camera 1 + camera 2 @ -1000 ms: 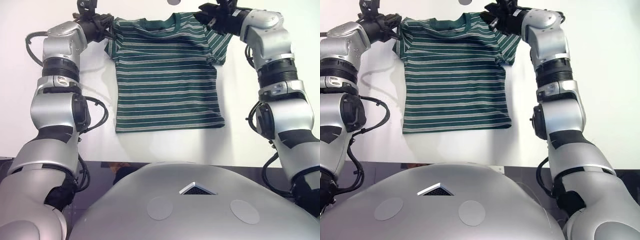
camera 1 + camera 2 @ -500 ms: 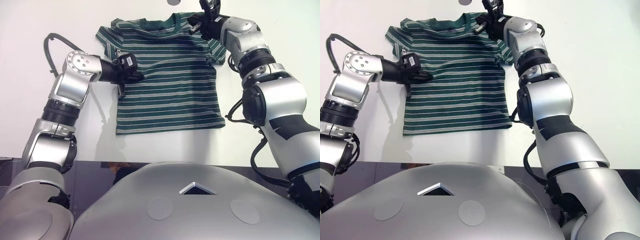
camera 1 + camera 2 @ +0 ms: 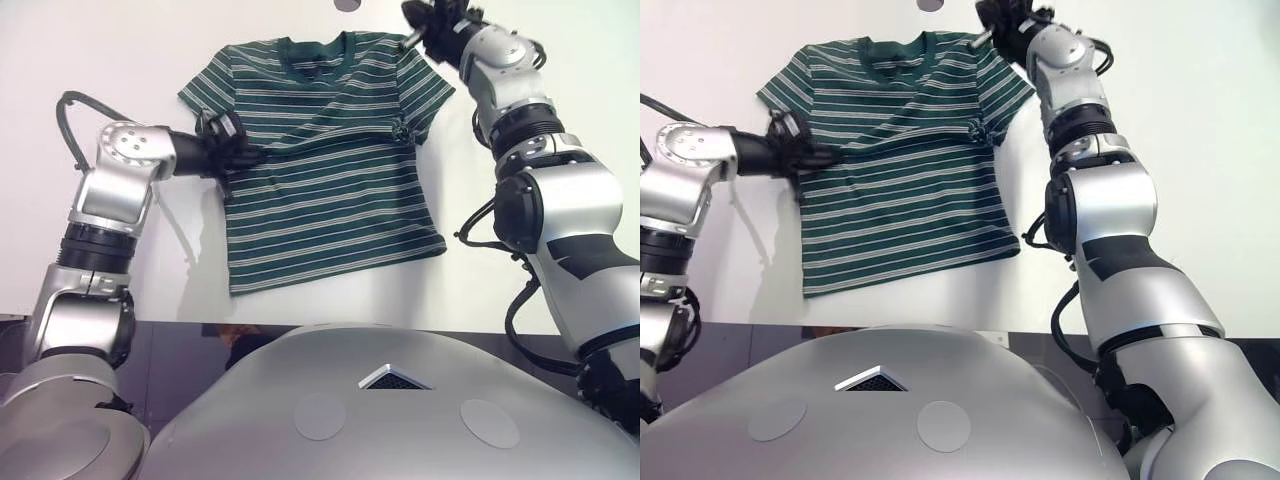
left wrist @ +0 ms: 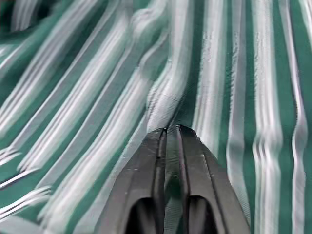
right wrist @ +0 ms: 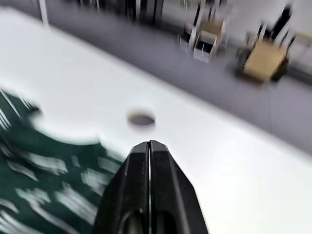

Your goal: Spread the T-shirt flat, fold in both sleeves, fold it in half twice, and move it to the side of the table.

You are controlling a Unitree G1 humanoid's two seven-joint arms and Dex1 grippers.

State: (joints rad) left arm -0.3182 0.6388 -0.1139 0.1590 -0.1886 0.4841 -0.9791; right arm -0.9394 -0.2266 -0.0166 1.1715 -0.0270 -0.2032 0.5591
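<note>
Now my left gripper (image 4: pixel 170 129) sweeps over shirt (image 3: pixel 330 180) at nine o'clock (to flatten, I'd judge); right gripper (image 5: pixel 149 143) closed, empty, at one.

I am working in a lab-like hall, a cardboard box (image 5: pixel 265 59) sitting on grey floor (image 5: pixel 146 53) beyond the white table (image 3: pixel 400 292).

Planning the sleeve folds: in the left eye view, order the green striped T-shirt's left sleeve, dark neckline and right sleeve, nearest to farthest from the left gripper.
1. Left sleeve of the green striped T-shirt, beside the left gripper.
2. Dark neckline, far middle.
3. Right sleeve, on the right side.
</note>
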